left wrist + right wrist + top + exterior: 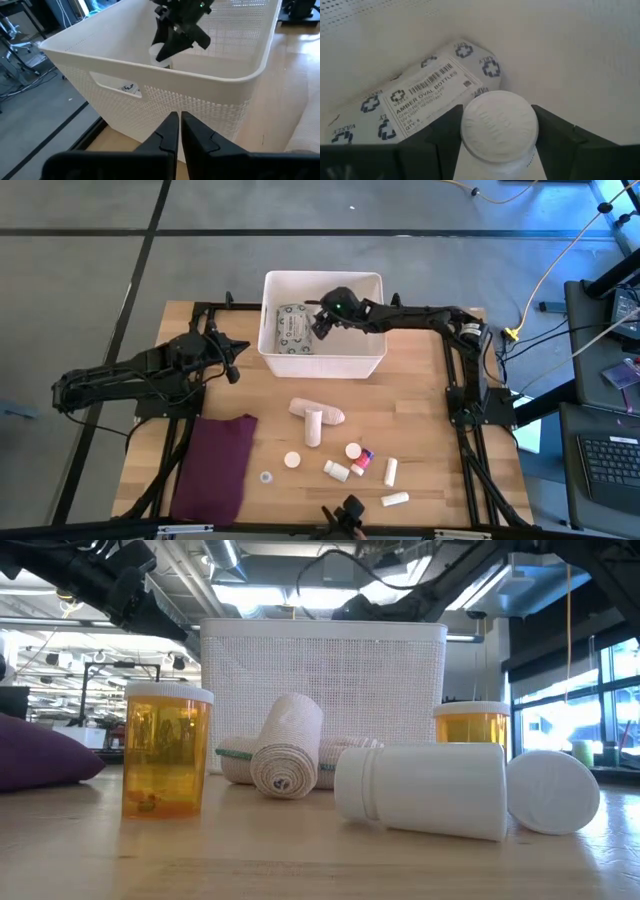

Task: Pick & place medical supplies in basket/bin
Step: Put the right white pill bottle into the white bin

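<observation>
The white tub point(372, 365) stands at the table's far middle. A grey-green printed packet point(293, 330) lies flat on its floor, also in the right wrist view point(415, 102). My right gripper point(325, 322) reaches into the tub from the right and is shut on a white bottle point(499, 127). My left gripper point(179, 132) waits shut, left of the tub's near-left corner point(100, 85). Bandage rolls point(318, 420), white bottles point(337, 470) and amber bottles point(165, 750) lie on the table near the front. My right gripper pinches the white bottle between its two fingers point(445, 135), on the sides just below the round cap point(500, 120). The fingers slant down from above. The bottle is lifted clear over the tub's floor, cap end toward the wrist point(161, 52).
A flat maroon cloth point(215, 465) lies at the near left. A round cap point(292, 460) and a small clear cap point(266, 477) sit beside it. Black frame rails point(470, 440) run along the table's sides. Bare wood shows between the tub and the rolls.
</observation>
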